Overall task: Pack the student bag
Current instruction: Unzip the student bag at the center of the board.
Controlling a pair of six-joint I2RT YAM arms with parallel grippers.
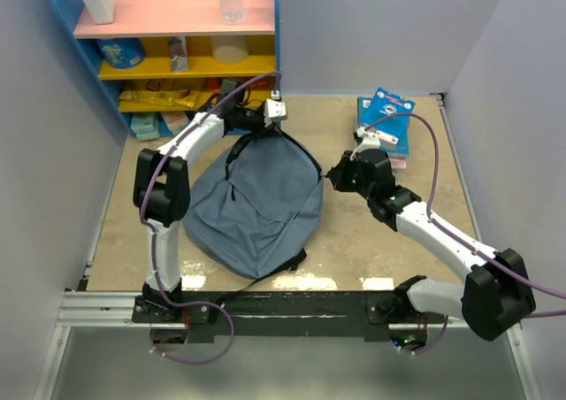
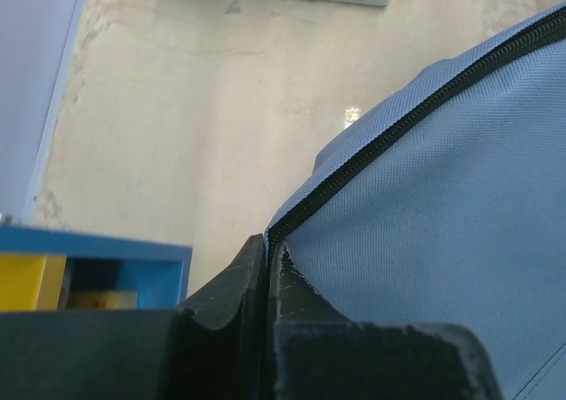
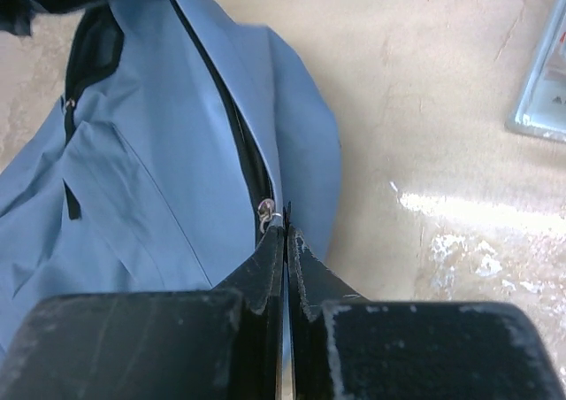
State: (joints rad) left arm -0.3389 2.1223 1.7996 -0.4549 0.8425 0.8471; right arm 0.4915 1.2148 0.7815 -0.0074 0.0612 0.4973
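Student bag (image 1: 256, 210) lies flat on the table (image 1: 389, 241), left of centre, long axis twelve to six o'clock. My left gripper (image 2: 268, 245) is clamped on its zipper seam at twelve o'clock. My right gripper (image 3: 285, 232) is closed at the zipper pull (image 3: 266, 210) on its three o'clock edge; hold unconfirmed.

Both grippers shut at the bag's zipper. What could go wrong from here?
1. The right gripper seems to pinch only the tip of the zipper pull; a tug could slip it free.
2. The left gripper clamps just a thin edge of the student bag, so the soft fabric may slip out or the whole bag drag.
3. The blue book lies close behind the right wrist; a swing could knock it.
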